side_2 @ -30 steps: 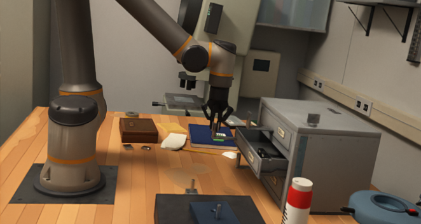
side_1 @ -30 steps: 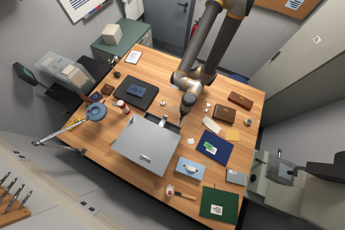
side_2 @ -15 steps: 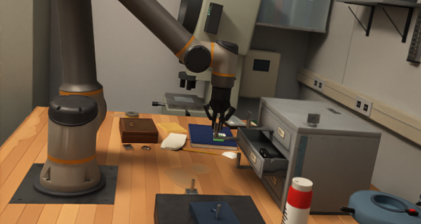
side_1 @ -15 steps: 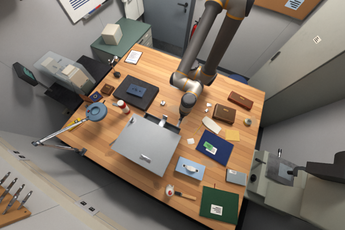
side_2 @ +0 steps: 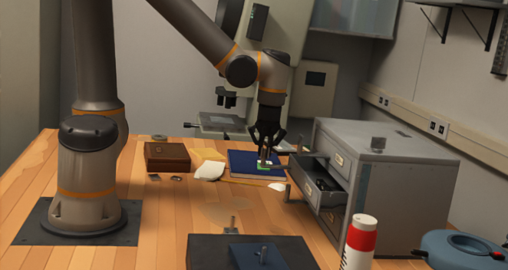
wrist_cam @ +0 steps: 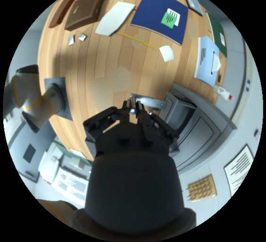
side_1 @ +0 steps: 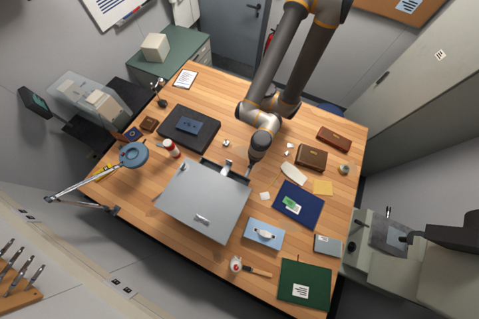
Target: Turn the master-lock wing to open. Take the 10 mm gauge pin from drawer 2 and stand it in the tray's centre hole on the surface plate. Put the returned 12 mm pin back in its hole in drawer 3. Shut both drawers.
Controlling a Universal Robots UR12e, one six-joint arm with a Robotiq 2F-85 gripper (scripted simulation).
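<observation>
My gripper (side_2: 264,156) (side_1: 248,172) (wrist_cam: 133,105) points straight down just in front of the grey drawer cabinet (side_2: 380,176) (side_1: 206,193), above the handle (side_2: 286,166) (wrist_cam: 149,102) of an open drawer. One drawer stands pulled out of the cabinet front. On the black surface plate (side_1: 188,128) (side_2: 251,255) lies the blue tray (side_1: 189,125) (side_2: 258,257) with a pin (side_2: 263,253) standing in it. The master-lock wing (side_2: 378,142) sits on the cabinet top.
A brown wooden case (side_2: 167,156) (side_1: 311,157) sits behind my gripper beside a white cloth (side_2: 210,170) and a blue book (side_2: 255,165). A red-and-white bottle (side_2: 360,239) and a blue magnifier lamp (side_2: 458,245) stand near the cabinet. My arm's base (side_2: 86,176) is at the left.
</observation>
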